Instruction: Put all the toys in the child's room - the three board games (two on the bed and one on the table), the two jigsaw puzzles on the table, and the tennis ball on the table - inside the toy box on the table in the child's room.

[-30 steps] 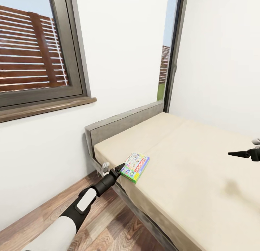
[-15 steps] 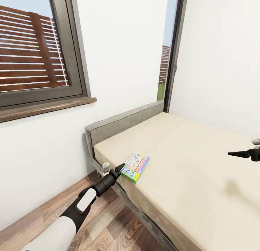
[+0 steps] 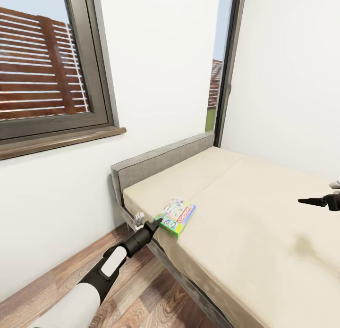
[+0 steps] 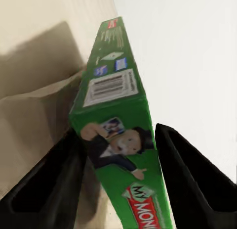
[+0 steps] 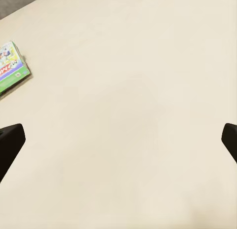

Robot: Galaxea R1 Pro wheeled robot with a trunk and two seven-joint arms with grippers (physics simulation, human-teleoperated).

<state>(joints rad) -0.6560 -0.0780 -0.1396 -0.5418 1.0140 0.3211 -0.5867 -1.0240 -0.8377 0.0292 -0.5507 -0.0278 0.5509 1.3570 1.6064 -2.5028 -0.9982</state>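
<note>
— Where are your left jaws?

— The left gripper (image 4: 116,174) stands spread, one finger either side of the green-edged board game (image 4: 118,120); whether they touch it, you cannot tell.

— And the box?

— At the near edge of the bed (image 3: 245,214). Close squarely on its thin edge before lifting.

— The right gripper (image 3: 314,201)?

— Wide open, empty, over bare mattress.

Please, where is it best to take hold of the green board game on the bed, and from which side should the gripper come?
Grip the board game across its thin green edge at the corner nearest the bed's floor-side border, coming in from the floor side. It is tilted and slim there, and the left gripper already has a finger on each broad face, likely a workable pinch.
</note>
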